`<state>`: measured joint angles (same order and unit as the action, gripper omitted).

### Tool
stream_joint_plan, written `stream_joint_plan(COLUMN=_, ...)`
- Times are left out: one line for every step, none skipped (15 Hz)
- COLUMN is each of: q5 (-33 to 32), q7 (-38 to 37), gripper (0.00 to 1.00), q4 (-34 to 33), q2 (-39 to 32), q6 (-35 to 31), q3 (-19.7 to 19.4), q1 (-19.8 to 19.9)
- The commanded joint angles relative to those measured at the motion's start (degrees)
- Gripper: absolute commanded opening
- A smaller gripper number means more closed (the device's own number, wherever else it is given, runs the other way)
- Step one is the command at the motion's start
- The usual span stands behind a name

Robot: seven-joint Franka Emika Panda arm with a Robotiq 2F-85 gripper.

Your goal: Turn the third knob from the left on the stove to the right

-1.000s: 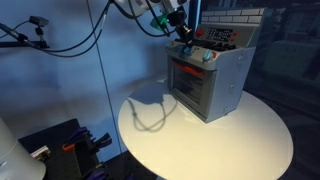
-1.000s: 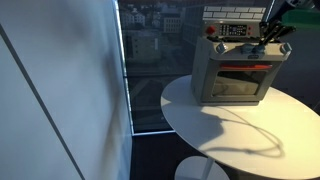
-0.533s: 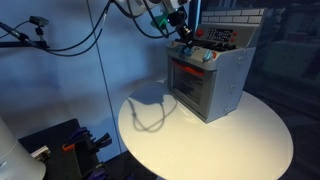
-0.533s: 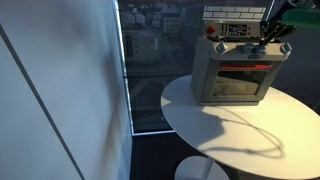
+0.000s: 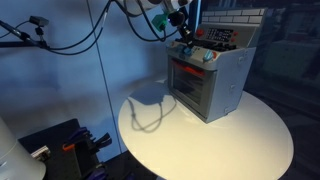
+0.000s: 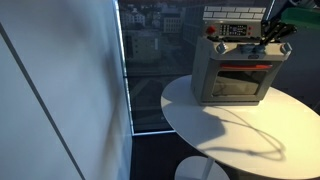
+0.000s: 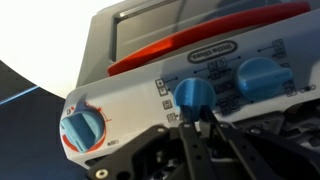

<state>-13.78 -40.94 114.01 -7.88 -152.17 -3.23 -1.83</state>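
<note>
Exterior views: fingers (image 5: 185, 40) at stove (image 5: 226, 86), unchanged.

This looks like a robotics lab set up in a high-rise office room. A camera (image 5: 38, 20) on a stand and loose cables (image 5: 95, 40) surround a round white desk (image 5: 250, 140) that carries a toy stove (image 5: 215, 85). A tall window (image 6: 150, 55) looks down on city buildings.

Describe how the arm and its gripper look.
The gripper is black and blocky, with a teal-green part above it. Dark cables loop away from the arm. In the wrist view its fingers are slim, straight and black. No markings are legible on the arm or gripper.
</note>
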Motion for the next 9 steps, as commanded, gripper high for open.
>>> stream_joint_plan(q5=1.0, q7=-3.8, gripper=0.05, q4=0.3, q2=-0.2, q6=-1.6, q3=-1.5, q1=0.2)
stream_joint_plan(q5=1.1, q7=-5.0, gripper=0.05, q4=0.4, q2=-0.1, q6=-1.8, q3=-1.6, q1=0.2)
stream_joint_plan(q5=1.3, q7=-6.2, gripper=0.05, q4=0.6, q2=0.0, q6=-2.1, q3=-1.7, q1=0.2)
stream_joint_plan(q5=1.3, q7=-7.4, gripper=0.05, q4=0.8, q2=0.1, q6=-2.4, q3=-1.8, q1=0.2)
stream_joint_plan(q5=1.1, q7=-8.9, gripper=0.04, q4=1.0, q2=0.2, q6=-2.9, q3=-1.9, q1=0.2)
stream_joint_plan(q5=1.0, q7=-10.5, gripper=0.05, q4=1.3, q2=0.3, q6=-3.4, q3=-2.0, q1=0.2)
stream_joint_plan(q5=1.1, q7=-12.1, gripper=0.04, q4=1.6, q2=0.4, q6=-3.8, q3=-2.1, q1=0.2)
stream_joint_plan(q5=1.0, q7=-13.8, gripper=0.04, q4=1.9, q2=0.6, q6=-4.4, q3=-2.2, q1=0.2)
stream_joint_plan(q5=0.6, q7=-15.9, gripper=0.04, q4=2.3, q2=0.7, q6=-5.1, q3=-1.9, q1=0.5)
